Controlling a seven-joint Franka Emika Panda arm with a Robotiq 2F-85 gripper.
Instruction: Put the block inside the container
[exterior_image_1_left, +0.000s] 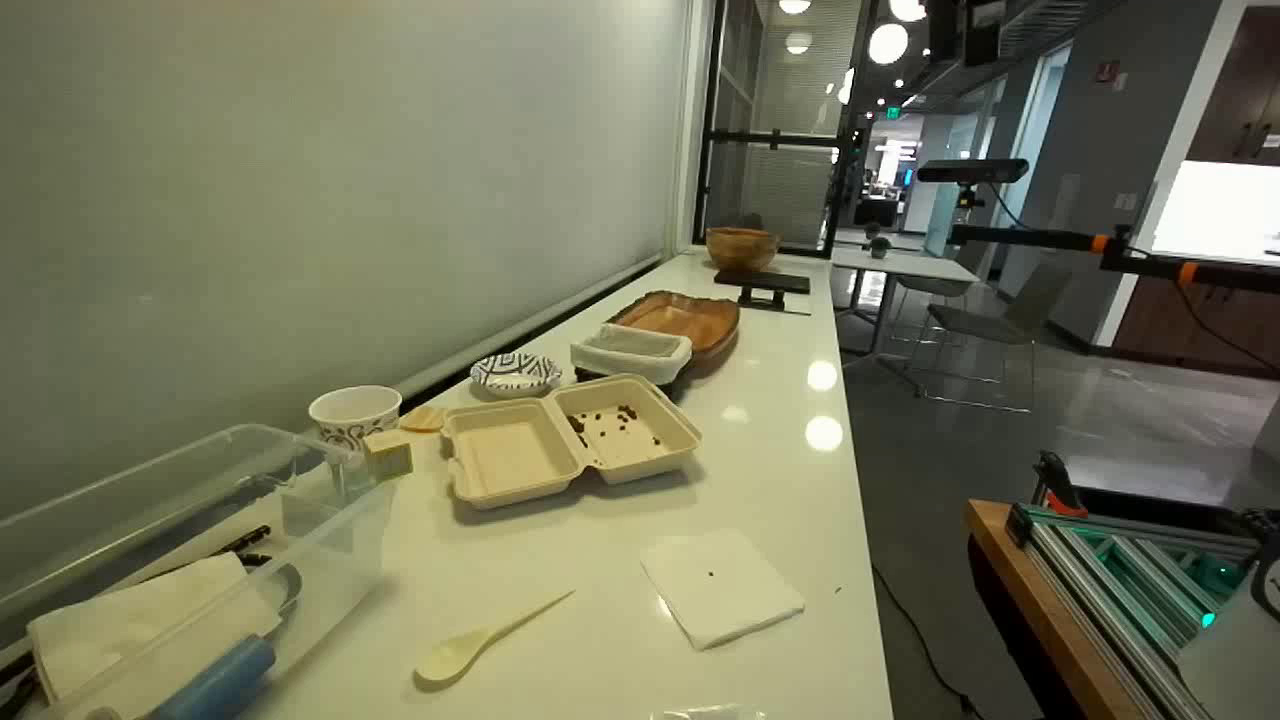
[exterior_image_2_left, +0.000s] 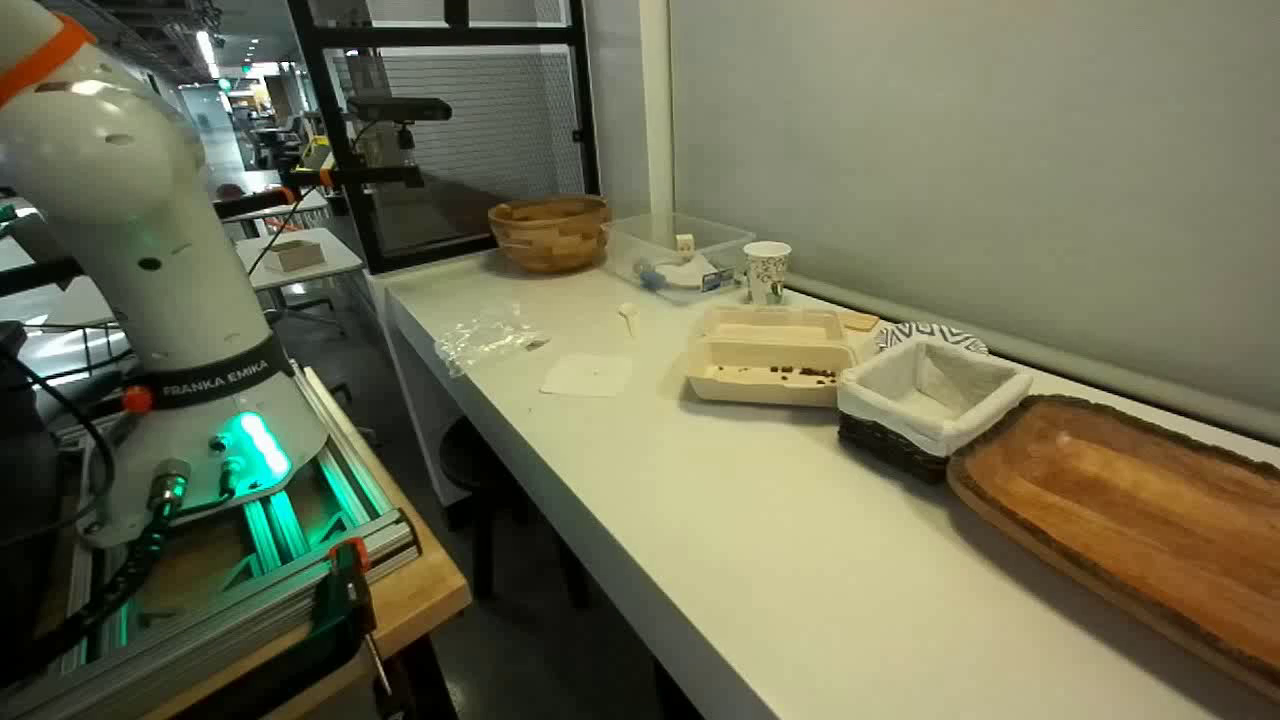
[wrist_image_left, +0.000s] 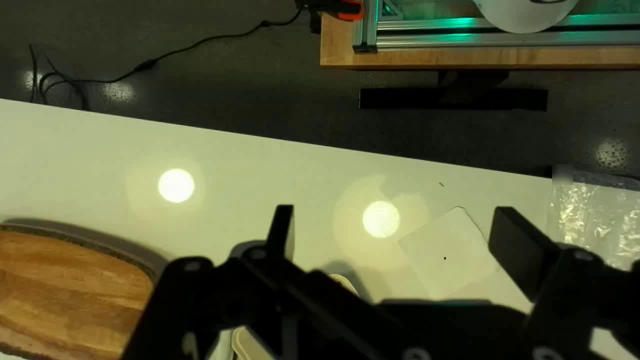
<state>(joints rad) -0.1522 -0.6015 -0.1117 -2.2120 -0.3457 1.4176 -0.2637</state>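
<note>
In the wrist view, has the jaws spread wide over the table, holding nothing, and shows a paper napkin farther down through the gap. In an exterior view, shows the block well apart from the jaws, near the paper cup and at a corner of the clear container; cannot tell whether inside it, on its rim or just outside. Near this corner, has also the takeout box, lying unfolded in two halves, with dark bits scattered in one of them.
</note>
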